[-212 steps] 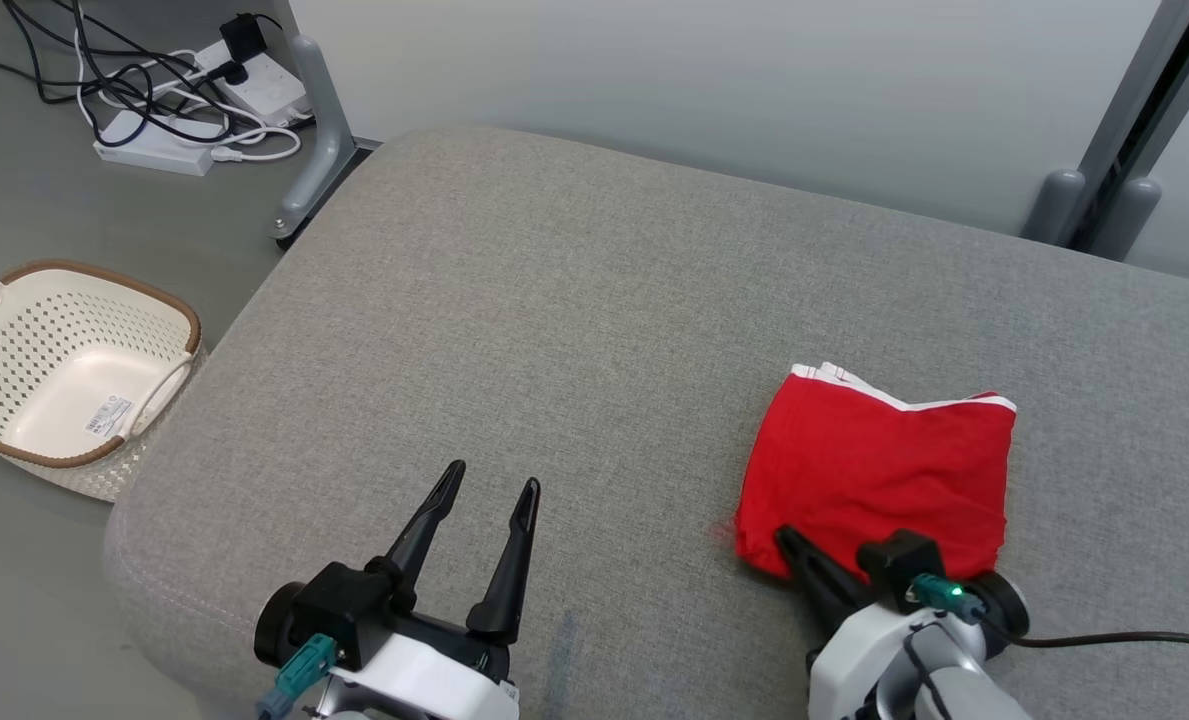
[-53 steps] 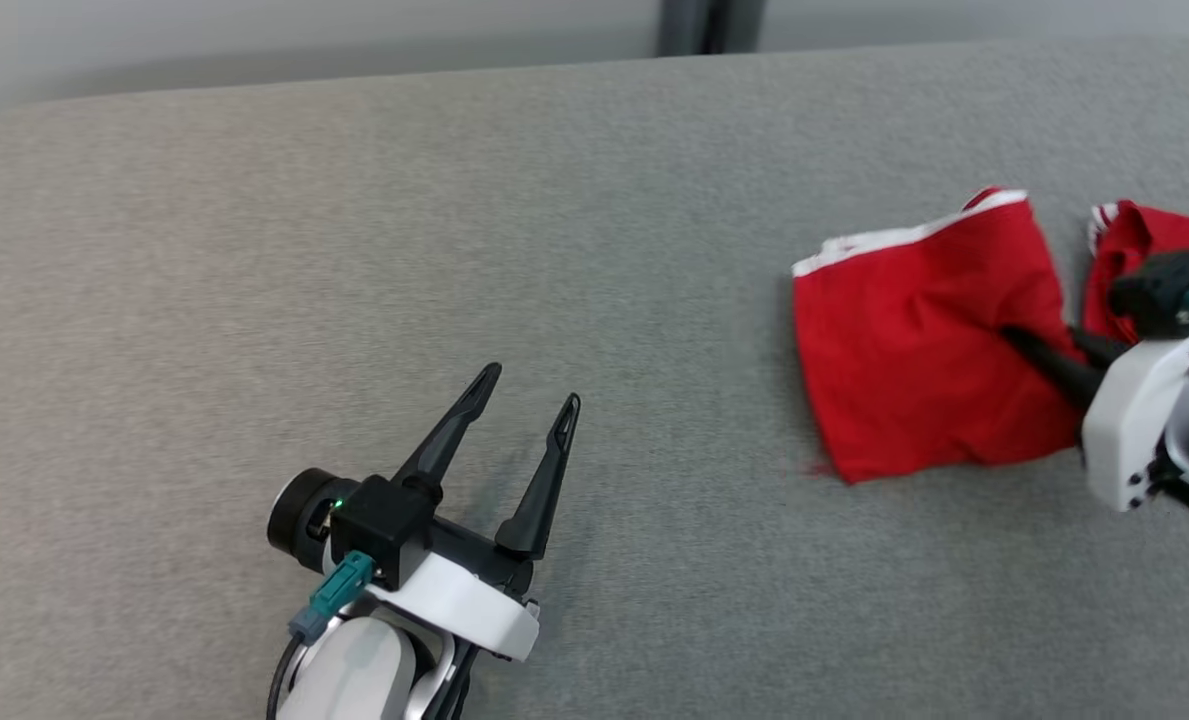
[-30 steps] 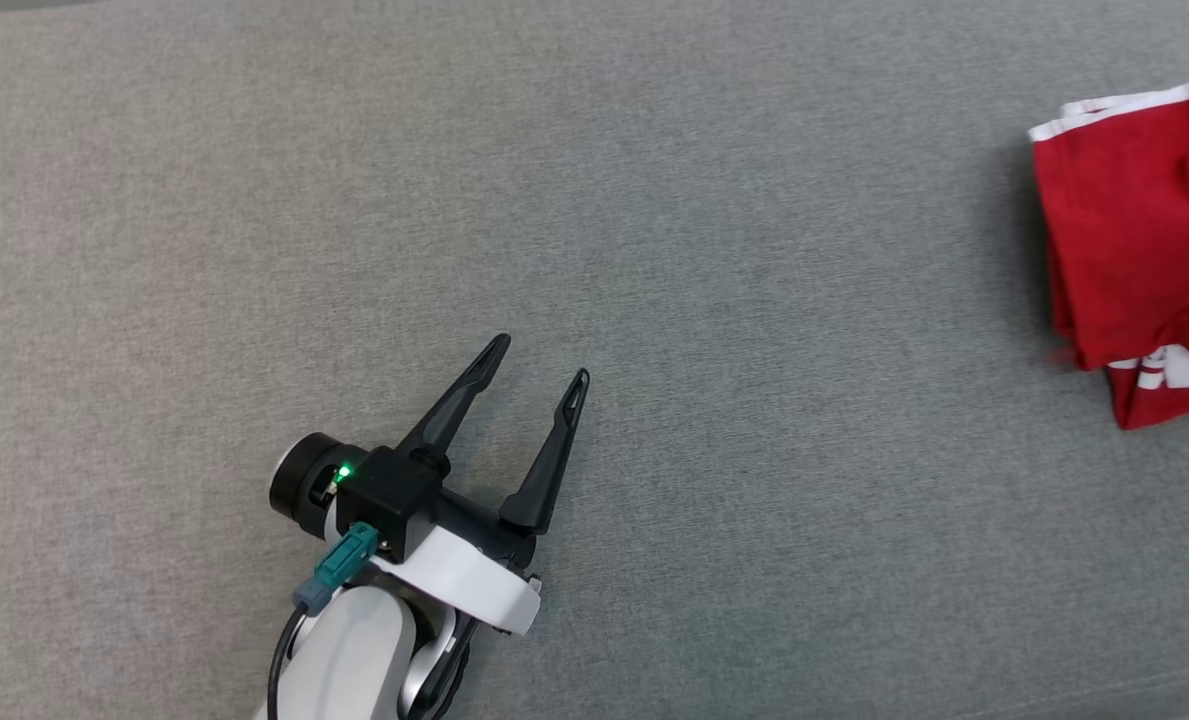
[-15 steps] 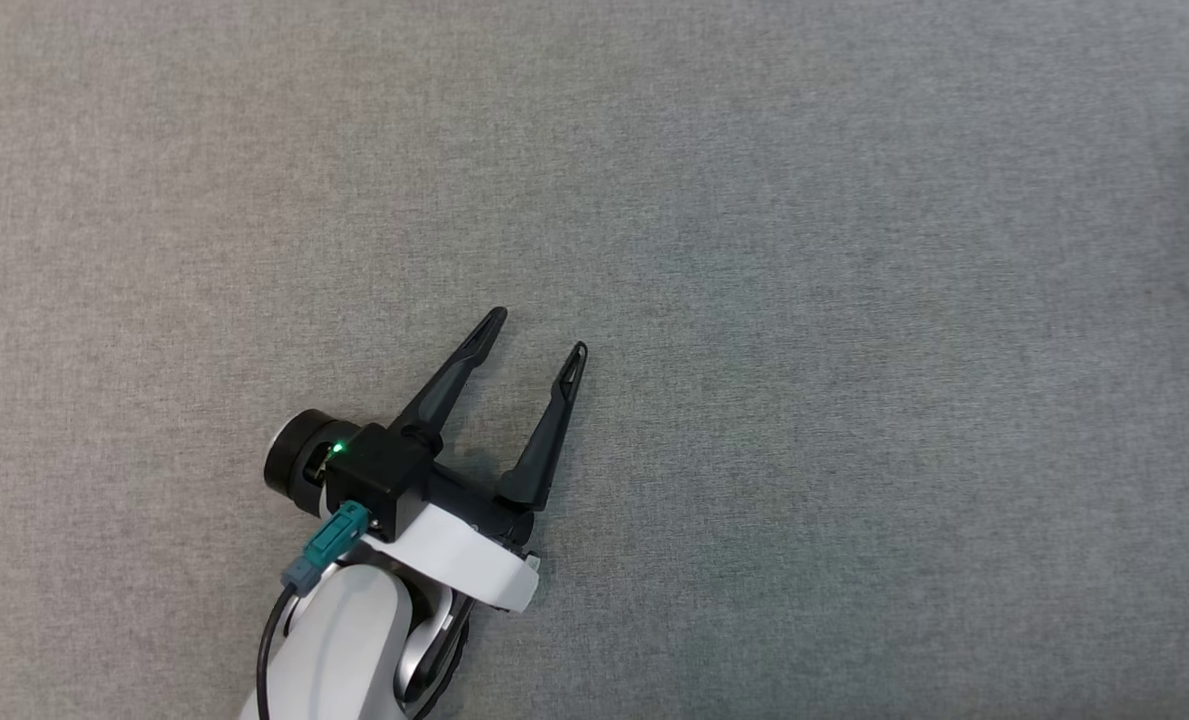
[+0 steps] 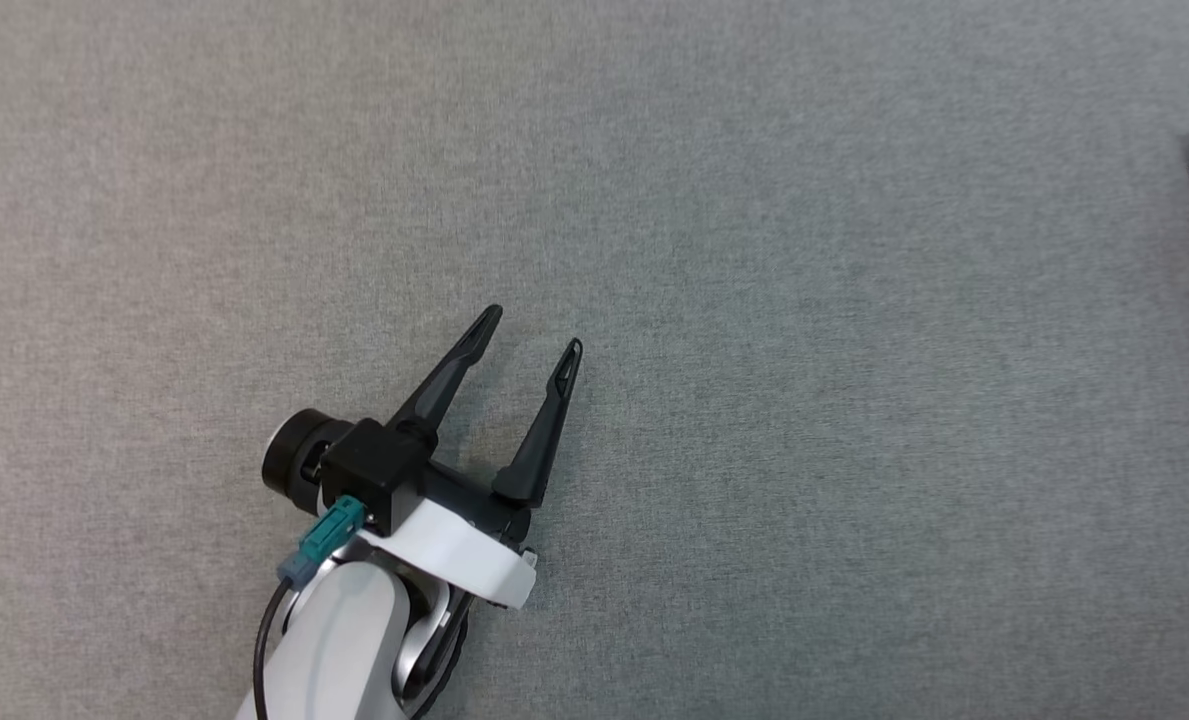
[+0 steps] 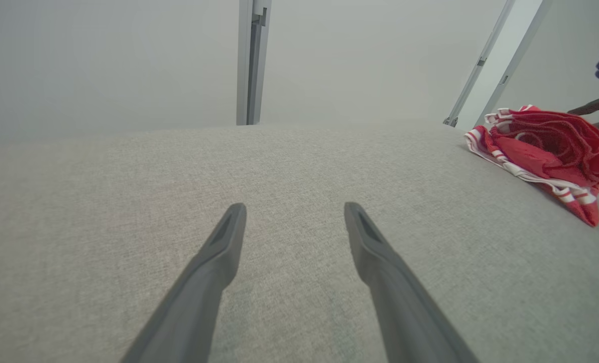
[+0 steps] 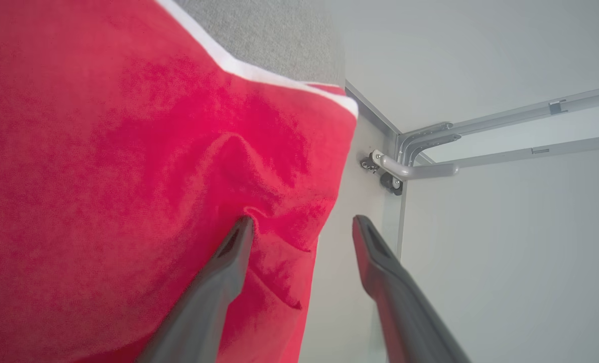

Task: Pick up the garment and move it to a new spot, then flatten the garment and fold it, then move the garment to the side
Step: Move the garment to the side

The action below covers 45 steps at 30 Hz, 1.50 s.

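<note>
Red garment (image 6: 546, 146) bunched near right edge of cushion (image 5: 754, 200). Right gripper (image 7: 303, 221) fingers apart, one touching it. Left gripper (image 5: 534, 330) apart, empty, mid-cushion.

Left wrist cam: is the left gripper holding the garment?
No, the left gripper has its fingers spread over bare cushion; the garment lies apart to the right.
</note>
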{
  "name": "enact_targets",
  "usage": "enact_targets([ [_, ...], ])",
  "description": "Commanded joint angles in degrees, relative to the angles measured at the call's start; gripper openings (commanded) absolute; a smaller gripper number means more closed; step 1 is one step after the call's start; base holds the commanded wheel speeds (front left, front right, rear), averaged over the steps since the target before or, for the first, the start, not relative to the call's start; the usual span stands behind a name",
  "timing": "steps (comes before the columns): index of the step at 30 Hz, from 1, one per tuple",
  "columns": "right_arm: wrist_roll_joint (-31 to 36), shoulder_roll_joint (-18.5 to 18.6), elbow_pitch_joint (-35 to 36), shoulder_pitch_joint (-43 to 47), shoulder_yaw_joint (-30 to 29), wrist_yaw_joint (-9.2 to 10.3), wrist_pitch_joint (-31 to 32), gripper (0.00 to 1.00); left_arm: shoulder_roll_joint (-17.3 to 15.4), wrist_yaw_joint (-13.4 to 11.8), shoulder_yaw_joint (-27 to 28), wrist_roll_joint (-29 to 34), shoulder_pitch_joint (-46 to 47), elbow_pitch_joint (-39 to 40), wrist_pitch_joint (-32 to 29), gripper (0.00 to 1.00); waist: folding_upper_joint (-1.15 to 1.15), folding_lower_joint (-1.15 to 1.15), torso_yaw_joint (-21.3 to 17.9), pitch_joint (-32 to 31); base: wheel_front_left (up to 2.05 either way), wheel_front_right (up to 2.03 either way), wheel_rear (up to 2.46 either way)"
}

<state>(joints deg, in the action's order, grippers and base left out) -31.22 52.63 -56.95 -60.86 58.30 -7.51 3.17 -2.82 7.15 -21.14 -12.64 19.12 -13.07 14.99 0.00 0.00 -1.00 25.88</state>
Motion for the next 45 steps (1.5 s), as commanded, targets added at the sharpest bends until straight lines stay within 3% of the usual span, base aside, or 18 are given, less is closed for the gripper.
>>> enact_targets([
  [1, 0.96, -0.87, -0.56, -0.52, -0.68, 0.04, -0.63, 1.0, -0.22, -0.25, 0.07, -0.37, -0.83, 0.01, 0.23, 1.0, 0.0, 0.0, -0.45, -2.14, 0.0, 0.0, 0.0],
  [11, 4.91, -6.86, 1.27, -0.9, -3.0, 0.04, -5.93, 1.0, -0.24, -1.9, 1.18, -0.61, -4.57, 0.01, 0.24, 1.0, 0.0, 0.0, -1.32, -10.44, 0.0, 0.0, 0.0],
  [17, 4.6, -13.84, 3.15, 2.75, -8.23, 0.03, -15.26, 1.0, -0.24, -2.91, 4.35, 0.23, -7.93, 0.32, 0.23, 1.0, 0.0, 0.0, -0.69, -15.91, 0.0, 0.0, 0.0],
  [21, 4.61, -18.45, 4.47, 7.58, -12.37, 0.04, -18.04, 1.0, -0.22, -3.22, 6.55, 0.45, -10.3, 0.52, 0.23, 1.0, 0.0, 0.0, 0.46, -19.46, 0.0, 0.0, 0.0],
  [23, 5.15, -20.58, 6.7, 10.39, -15.87, 0.03, -18.43, 1.0, -0.24, -3.51, 7.38, 0.6, -11.3, 0.79, 0.23, 1.0, 0.0, 0.0, 1.3, -20.9, 0.0, 0.0, 0.0],
  [29, 12.08, -26.4, 21.25, 23.74, -33.62, 0.03, -18.38, 1.0, -0.2, -4.51, 9.72, 0.81, -13.99, 2.18, 0.23, 1.0, 0.0, 0.0, 3.45, -23.83, 0.0, 0.0, 0.0],
  [32, 18.0, -31.42, 28.76, 31.6, -41.26, 0.03, -18.39, 1.0, -0.23, -4.81, 10.5, 0.88, -15.44, 2.71, 0.23, 1.0, 0.0, 0.0, 4.28, -24.85, 0.0, 0.0, 0.0],
  [34, 22.57, -36.92, 35.44, 38.5, -47.51, 0.03, -18.39, 1.0, -0.21, -5.05, 10.81, 0.62, -16.24, 2.94, 0.23, 1.0, 0.0, 0.0, 5.02, -25.45, 0.0, 0.0, 0.0],
  [38, 28.11, -44.05, 43.0, 47.22, -52.94, 0.03, -18.4, 1.0, -0.22, -5.2, 10.71, -0.5, -17.24, 2.95, 0.23, 1.0, 0.0, 0.0, 6.24, -26.14, 0.0, 0.0, 0.0],
  [45, 30.77, -48.25, 45.08, 53.15, -57.54, 0.03, -18.4, 1.0, -0.23, -4.85, 11.06, -2.56, -18.09, 3.05, 0.23, 1.0, 0.0, 0.0, 6.97, -26.68, 0.0, 0.0, 0.0],
])
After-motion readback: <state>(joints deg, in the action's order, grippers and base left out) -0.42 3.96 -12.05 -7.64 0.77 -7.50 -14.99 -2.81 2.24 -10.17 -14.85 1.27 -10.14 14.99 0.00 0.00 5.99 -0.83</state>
